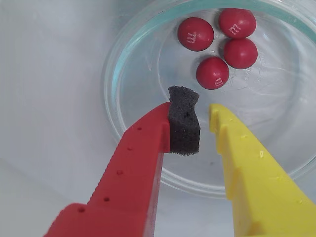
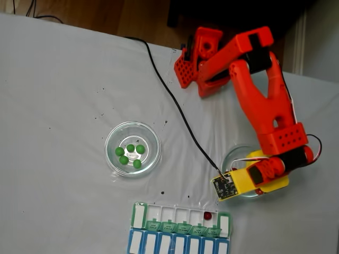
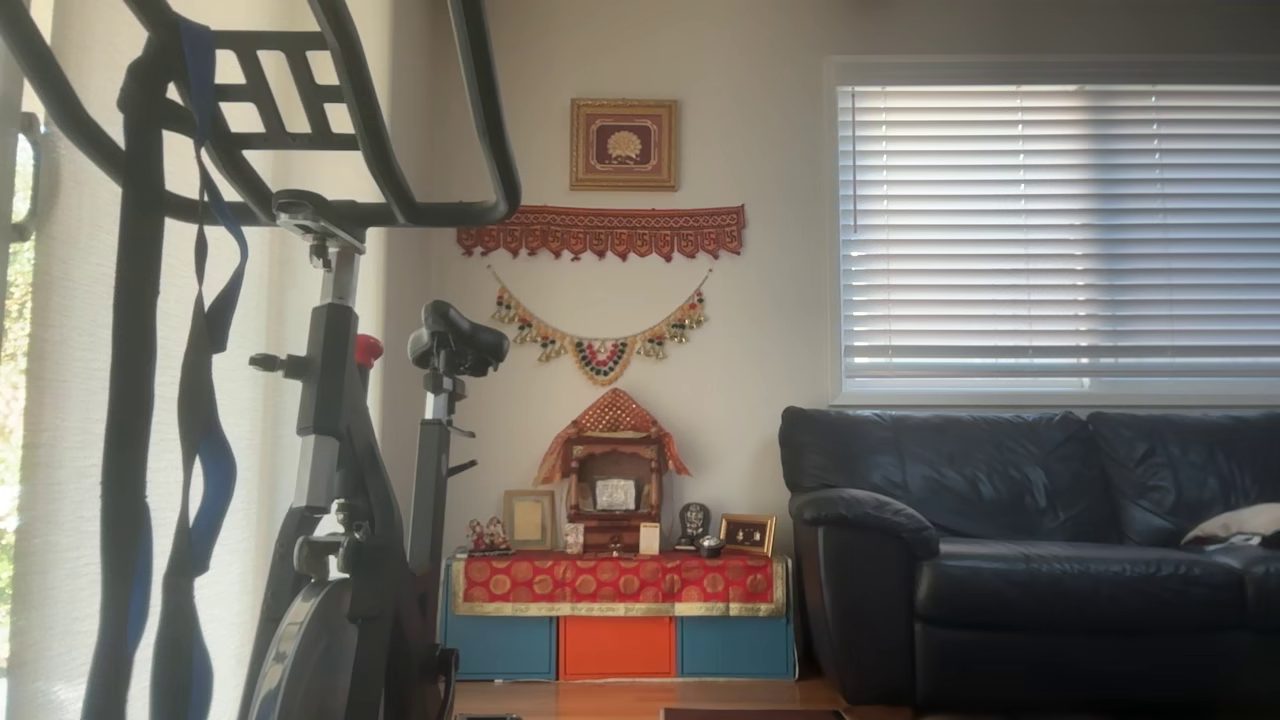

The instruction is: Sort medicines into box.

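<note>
**Gripper open above the red-medicine dish**

Wrist view: The gripper (image 1: 197,121) is released and holds nothing; its red finger carries a dark foam pad (image 1: 183,121), and the yellow finger stands apart from it. Below lies a clear glass dish (image 1: 123,64) containing four red medicines (image 1: 217,42), clustered near its far rim.

Fixed view: The arm (image 2: 259,90) reaches over the dish at the right of the white worktop (image 2: 63,79). A second dish (image 2: 112,138) at centre holds five green medicines (image 2: 130,154). The box (image 2: 139,214) lies at the bottom edge, lids open, with one red medicine (image 2: 207,215) in a compartment near its right end. A blue-and-white organiser (image 2: 136,242) touches it below.

Other view: A room with an exercise bike (image 3: 340,420) and a sofa (image 3: 1030,540).
</note>
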Robot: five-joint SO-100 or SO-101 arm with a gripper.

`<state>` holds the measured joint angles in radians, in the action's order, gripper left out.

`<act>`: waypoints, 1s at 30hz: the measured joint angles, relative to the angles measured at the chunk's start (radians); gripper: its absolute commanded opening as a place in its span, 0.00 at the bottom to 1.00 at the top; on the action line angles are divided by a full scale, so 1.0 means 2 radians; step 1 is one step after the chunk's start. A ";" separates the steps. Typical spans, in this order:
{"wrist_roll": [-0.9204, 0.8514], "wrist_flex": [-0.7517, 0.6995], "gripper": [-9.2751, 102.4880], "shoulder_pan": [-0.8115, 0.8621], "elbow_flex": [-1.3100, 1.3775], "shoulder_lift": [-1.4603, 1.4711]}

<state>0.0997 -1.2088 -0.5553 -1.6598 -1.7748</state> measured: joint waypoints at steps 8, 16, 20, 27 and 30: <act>0.000 0.000 0.18 0.000 0.000 0.000; -0.005 0.000 0.20 0.000 0.000 0.000; -0.005 0.000 0.21 0.001 0.000 0.010; -0.005 0.017 0.22 0.000 -0.008 0.016; -0.006 0.017 0.22 0.000 -0.008 0.016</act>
<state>0.0874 -1.1750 -0.5553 -1.6766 -1.7426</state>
